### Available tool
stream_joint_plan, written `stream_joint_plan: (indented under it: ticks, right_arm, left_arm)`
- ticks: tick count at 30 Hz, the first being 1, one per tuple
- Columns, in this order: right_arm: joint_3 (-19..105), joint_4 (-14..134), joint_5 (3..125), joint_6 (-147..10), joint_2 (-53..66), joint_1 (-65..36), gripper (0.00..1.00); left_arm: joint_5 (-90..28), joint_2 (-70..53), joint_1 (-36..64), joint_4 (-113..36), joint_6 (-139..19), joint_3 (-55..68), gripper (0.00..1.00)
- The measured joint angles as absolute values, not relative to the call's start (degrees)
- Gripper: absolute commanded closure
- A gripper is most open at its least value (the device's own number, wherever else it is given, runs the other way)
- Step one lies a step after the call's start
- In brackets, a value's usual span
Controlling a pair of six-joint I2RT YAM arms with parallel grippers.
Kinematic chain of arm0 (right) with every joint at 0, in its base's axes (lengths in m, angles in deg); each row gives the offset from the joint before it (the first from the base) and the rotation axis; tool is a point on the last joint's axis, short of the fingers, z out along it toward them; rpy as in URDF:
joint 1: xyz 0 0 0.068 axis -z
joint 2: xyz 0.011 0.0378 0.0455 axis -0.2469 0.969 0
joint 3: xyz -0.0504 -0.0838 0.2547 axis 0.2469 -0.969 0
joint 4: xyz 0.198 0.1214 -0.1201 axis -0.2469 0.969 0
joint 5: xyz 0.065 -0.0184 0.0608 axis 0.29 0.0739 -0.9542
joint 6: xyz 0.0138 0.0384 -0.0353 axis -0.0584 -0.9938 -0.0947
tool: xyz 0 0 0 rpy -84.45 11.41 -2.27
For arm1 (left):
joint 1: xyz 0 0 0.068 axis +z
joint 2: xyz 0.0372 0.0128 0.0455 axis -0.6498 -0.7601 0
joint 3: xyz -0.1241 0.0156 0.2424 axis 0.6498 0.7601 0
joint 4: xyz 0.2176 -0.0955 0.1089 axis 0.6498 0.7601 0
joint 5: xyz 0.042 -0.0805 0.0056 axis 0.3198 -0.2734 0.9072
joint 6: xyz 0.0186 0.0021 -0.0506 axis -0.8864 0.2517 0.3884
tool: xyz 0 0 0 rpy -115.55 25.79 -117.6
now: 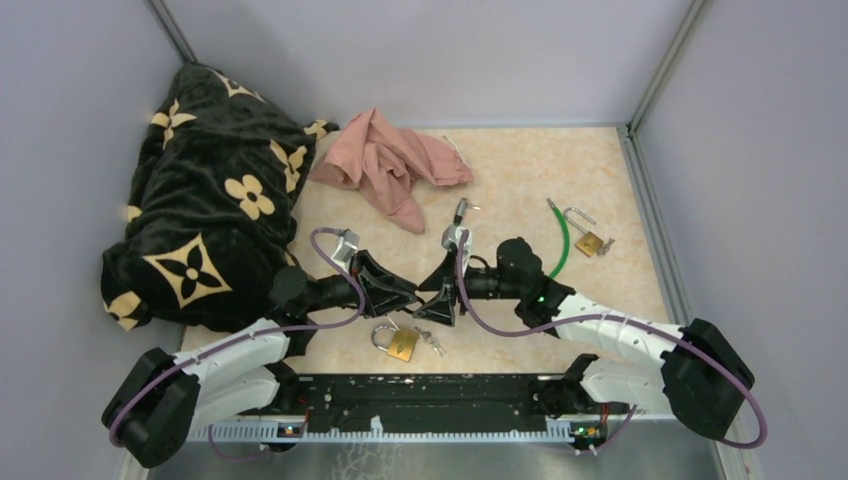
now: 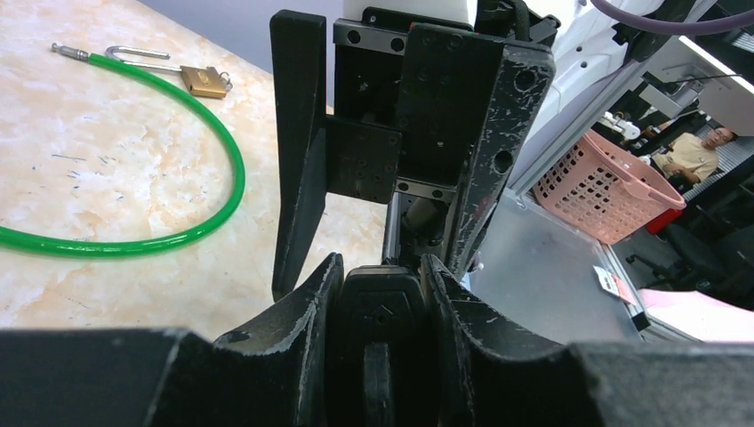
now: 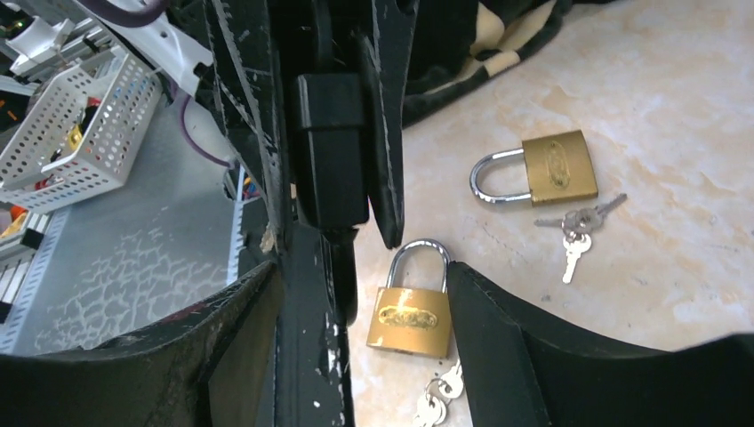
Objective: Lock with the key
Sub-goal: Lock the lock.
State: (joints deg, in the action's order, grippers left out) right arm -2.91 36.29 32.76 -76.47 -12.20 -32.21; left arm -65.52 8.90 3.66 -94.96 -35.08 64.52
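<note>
Half done, I judged: left gripper (image 2: 381, 267) clenched the black key (image 2: 381, 313), right gripper (image 3: 363, 271) hung released; next, it needed to take the key from the left gripper.

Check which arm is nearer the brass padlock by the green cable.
Right: the right arm lies beside the green cable, left of the brass padlock; the left arm is farther left.

White-shelled arms (image 1: 235, 350) with black joints (image 1: 160, 405), looping purple cables (image 1: 480, 315), scuffed black tools (image 1: 405, 293)
</note>
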Motion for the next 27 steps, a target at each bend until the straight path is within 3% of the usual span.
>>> stream_joint_plan:
  ticks: [2,4,10,12,14,17,18,19,21,23,27]
  right_arm:
    - [-2.9,34.2,32.7,-77.1,-11.5,-32.7,0.48]
    - [-2.9,32.9,33.0,-77.5,-10.8,-32.9,0.56]
    - [-2.4,32.1,33.4,-77.7,-7.8,-33.0,0.54]
    - [-2.0,31.8,33.0,-77.8,-6.8,-33.0,0.66]
    - [-1.8,31.3,32.2,-78.3,-6.1,-33.1,0.97]
    - [-1.7,30.0,31.1,-78.6,-5.7,-33.6,1.00]
    - [-1.7,30.1,30.9,-78.6,-5.6,-33.6,1.00]
    - [-1.7,30.1,30.9,-78.6,-5.7,-33.6,1.00]
    - [-1.6,30.5,30.9,-78.0,-5.9,-33.4,1.00]
    - [-1.6,32.8,30.4,-76.9,-7.0,-32.8,1.00]
    - [-1.5,41.6,30.4,-73.1,-9.7,-29.5,1.00]
  left_arm:
    - [-65.5,8.9,3.7,-94.9,-35.1,64.6,1.00]
    - [-65.5,8.9,3.7,-95.0,-35.1,64.7,1.00]
    - [-65.5,8.9,3.7,-95.0,-35.1,65.0,1.00]
    - [-65.4,8.9,3.7,-95.0,-35.1,65.0,1.00]
    - [-65.1,8.9,3.8,-94.9,-35.2,65.2,1.00]
    - [-64.4,9.0,4.2,-94.5,-35.0,65.5,1.00]
    - [-64.3,9.0,4.2,-94.6,-34.9,65.5,0.96]
    - [-64.2,9.1,4.2,-94.5,-34.9,65.5,0.79]
    - [-63.8,9.6,4.2,-94.2,-35.2,65.7,0.32]
    - [-63.7,10.8,4.2,-93.8,-36.7,66.2,0.05]
    - [-67.1,14.6,5.1,-90.2,-44.3,66.1,0.01]
